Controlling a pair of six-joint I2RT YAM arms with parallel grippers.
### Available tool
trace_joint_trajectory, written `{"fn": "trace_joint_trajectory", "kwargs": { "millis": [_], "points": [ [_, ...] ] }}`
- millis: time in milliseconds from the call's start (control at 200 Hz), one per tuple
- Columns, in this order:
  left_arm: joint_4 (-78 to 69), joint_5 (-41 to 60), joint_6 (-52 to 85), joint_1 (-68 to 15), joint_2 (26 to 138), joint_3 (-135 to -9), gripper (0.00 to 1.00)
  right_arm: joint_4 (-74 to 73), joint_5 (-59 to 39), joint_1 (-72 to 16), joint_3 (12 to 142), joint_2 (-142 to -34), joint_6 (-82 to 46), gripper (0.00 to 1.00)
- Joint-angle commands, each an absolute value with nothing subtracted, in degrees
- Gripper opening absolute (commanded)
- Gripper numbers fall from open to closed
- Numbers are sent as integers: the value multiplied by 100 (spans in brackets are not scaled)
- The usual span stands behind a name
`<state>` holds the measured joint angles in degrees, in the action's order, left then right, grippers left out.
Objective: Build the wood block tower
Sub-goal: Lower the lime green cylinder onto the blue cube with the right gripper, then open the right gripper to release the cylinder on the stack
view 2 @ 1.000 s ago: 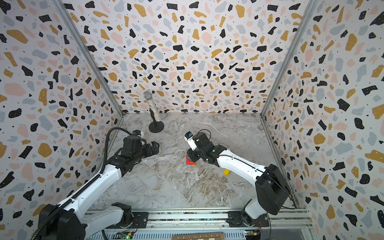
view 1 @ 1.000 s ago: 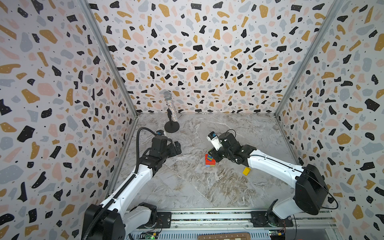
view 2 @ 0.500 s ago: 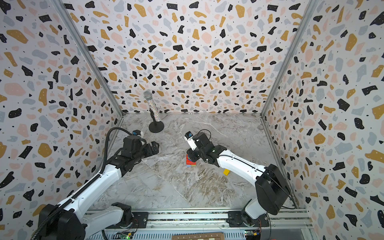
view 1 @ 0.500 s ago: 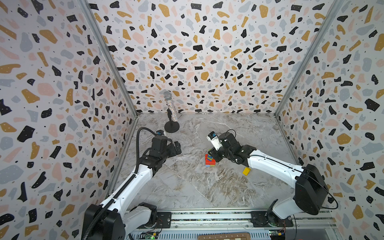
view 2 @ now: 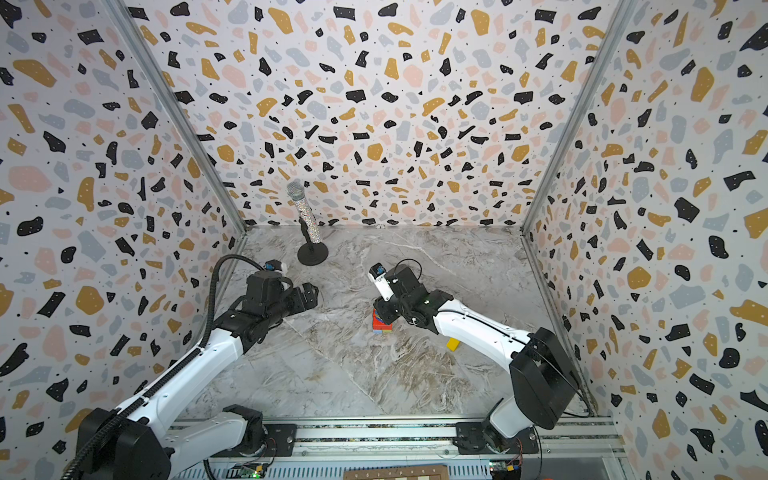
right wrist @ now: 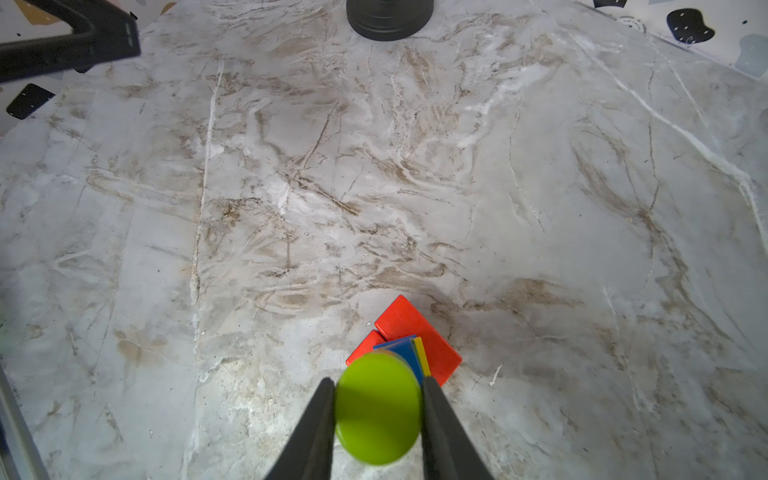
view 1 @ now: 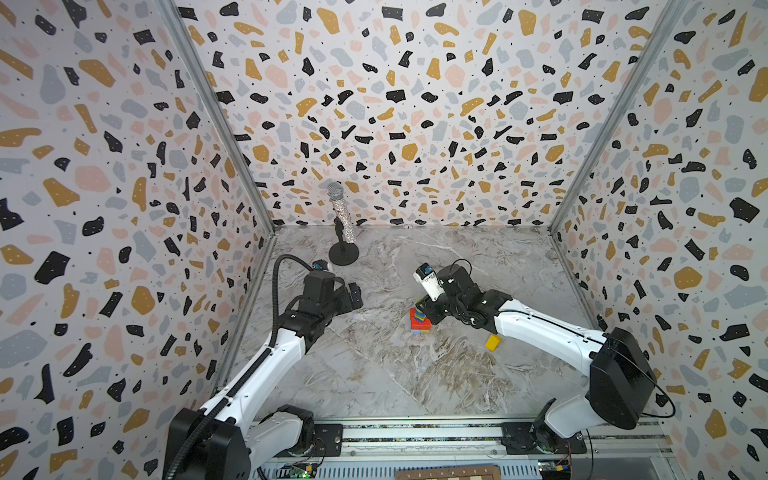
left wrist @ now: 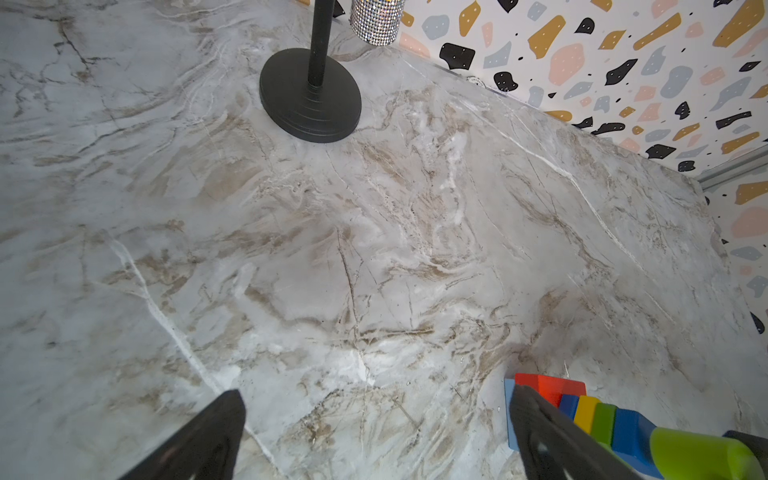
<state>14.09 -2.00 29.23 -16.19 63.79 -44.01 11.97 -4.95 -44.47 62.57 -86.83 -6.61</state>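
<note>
The tower (view 1: pixel 417 323) (view 2: pixel 379 323) stands mid-table, a narrow stack with a light-blue base, red blocks (right wrist: pixel 415 328) and small blue, yellow and green pieces. My right gripper (right wrist: pixel 377 405) (view 1: pixel 426 311) is directly above it, shut on a lime-green cylinder (right wrist: pixel 377 407) (left wrist: pixel 698 453) whose end meets the top blue block. A loose yellow block (view 1: pixel 493 343) (view 2: pixel 453 344) lies to the right, beside the right arm. My left gripper (view 1: pixel 355 293) (left wrist: pixel 374 415) hangs open and empty to the left of the tower.
A glittery silver microphone (view 1: pixel 343 216) (view 2: pixel 305 216) on a black stand (left wrist: pixel 311 95) is at the back left. Patterned walls close in the marble table (view 1: pixel 374 374) on three sides. A rail runs along the front edge.
</note>
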Motion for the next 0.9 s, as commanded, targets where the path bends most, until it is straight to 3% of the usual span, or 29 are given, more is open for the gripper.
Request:
{"fn": "trace_joint_trajectory", "kwargs": {
  "millis": [0,896],
  "points": [
    [1312,-238,2845,-1634,6366,-4419,100,1212,-501,-4421,6250,-8675,-702,30],
    [1351,-228,2838,-1635,6328,-4416,100,1397,-347,-4421,6475,-8526,-693,53]
  ]
}}
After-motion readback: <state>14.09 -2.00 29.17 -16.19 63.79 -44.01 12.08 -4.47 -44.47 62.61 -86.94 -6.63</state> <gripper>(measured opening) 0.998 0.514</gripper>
